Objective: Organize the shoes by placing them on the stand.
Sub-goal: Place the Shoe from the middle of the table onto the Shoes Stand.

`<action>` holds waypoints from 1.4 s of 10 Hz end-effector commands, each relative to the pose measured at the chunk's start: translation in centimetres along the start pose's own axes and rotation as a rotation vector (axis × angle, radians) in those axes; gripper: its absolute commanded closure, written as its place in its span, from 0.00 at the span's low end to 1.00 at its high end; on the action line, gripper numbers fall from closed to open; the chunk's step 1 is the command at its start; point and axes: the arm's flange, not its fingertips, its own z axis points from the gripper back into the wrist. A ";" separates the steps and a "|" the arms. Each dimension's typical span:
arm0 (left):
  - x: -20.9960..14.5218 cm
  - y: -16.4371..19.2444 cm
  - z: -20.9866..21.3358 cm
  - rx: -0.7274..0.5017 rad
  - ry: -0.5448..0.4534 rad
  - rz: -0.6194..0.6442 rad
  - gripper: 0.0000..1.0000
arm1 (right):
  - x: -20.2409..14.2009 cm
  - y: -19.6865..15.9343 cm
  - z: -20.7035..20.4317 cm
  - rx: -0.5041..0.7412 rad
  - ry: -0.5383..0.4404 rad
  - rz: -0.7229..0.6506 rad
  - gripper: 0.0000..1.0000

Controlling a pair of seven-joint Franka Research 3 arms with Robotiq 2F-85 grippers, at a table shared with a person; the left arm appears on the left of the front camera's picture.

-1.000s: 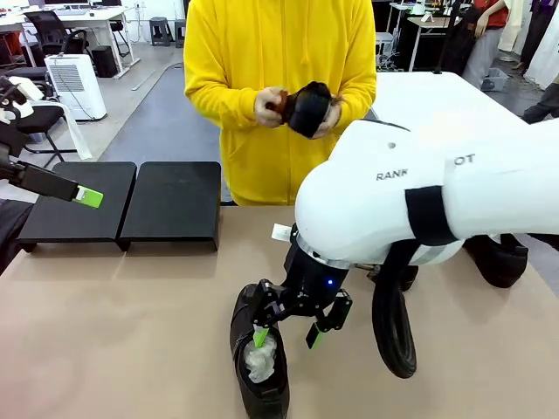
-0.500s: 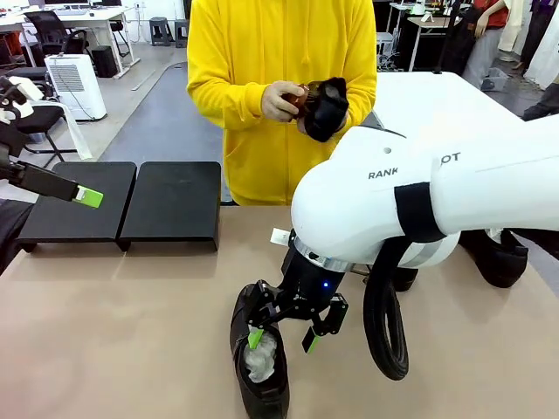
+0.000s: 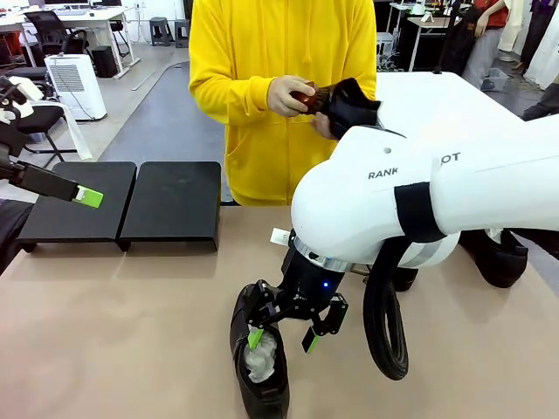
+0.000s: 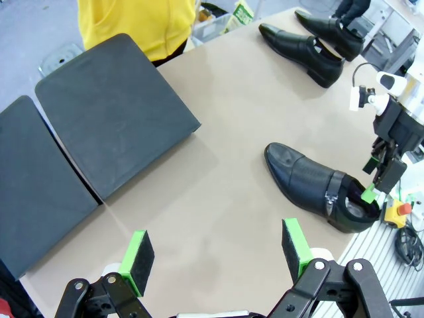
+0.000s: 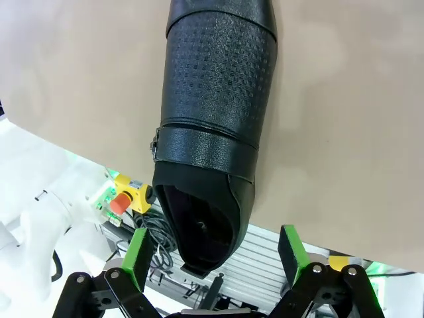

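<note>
A glossy black shoe (image 3: 260,371) with white paper inside lies at the table's near edge, toe toward the person. My right gripper (image 3: 281,332) hangs open over its heel. In the right wrist view the shoe (image 5: 212,112) has its heel end between the green fingertips (image 5: 137,255), untouched by my right gripper (image 5: 213,255). My left gripper (image 3: 87,196) is open above the black stand (image 3: 173,202); from its wrist, my left gripper (image 4: 215,255) looks down on the stand (image 4: 112,109) and the shoe (image 4: 315,189). A person holds another shoe (image 3: 354,105).
The person in yellow stands at the far side, rubbing the held shoe with a brown brush (image 3: 307,96). Two more shoes (image 4: 301,45) lie at the table's far right, one also seen in the front view (image 3: 498,257). My right arm's white body (image 3: 419,192) blocks the table's right half.
My right gripper has sunk slightly toward the shoe's heel. The person's hands have shifted the held shoe to the right and turned it. My left arm has stayed put.
</note>
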 end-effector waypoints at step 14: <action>1.3 -21.1 -1.2 -0.069 0.249 0.115 0.00 | -4.6 -21.8 11.2 0.040 -0.136 -0.655 0.00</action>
